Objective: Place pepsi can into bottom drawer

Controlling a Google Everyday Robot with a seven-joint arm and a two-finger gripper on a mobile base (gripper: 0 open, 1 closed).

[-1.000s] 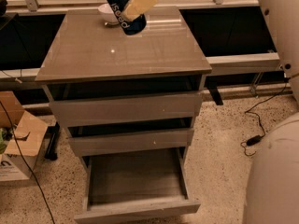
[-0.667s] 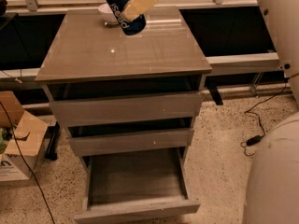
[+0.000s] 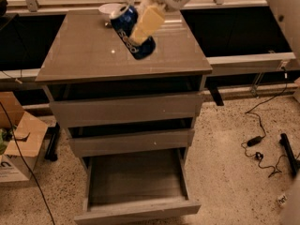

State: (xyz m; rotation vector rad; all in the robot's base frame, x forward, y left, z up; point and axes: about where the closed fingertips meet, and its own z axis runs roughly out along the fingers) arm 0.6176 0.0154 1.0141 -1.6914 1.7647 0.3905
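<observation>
The pepsi can (image 3: 126, 26) is dark blue with white lettering and a silver top. It is tilted, held in the air above the grey-brown cabinet top (image 3: 93, 55). My gripper (image 3: 140, 29) reaches in from the top right and is shut on the can, one cream finger (image 3: 147, 22) lying across its front. The bottom drawer (image 3: 136, 184) is pulled out at the cabinet's foot, its flat grey base bare. It lies well below and in front of the can.
A white bowl (image 3: 107, 8) sits at the back of the cabinet top, behind the can. The two upper drawers (image 3: 124, 109) stand slightly ajar. A cardboard box (image 3: 14, 144) is on the floor at left. Black cables (image 3: 262, 144) lie on the floor at right.
The can and gripper have come forward and lower over the cabinet top, away from the back edge. The view of the cabinet is unchanged.
</observation>
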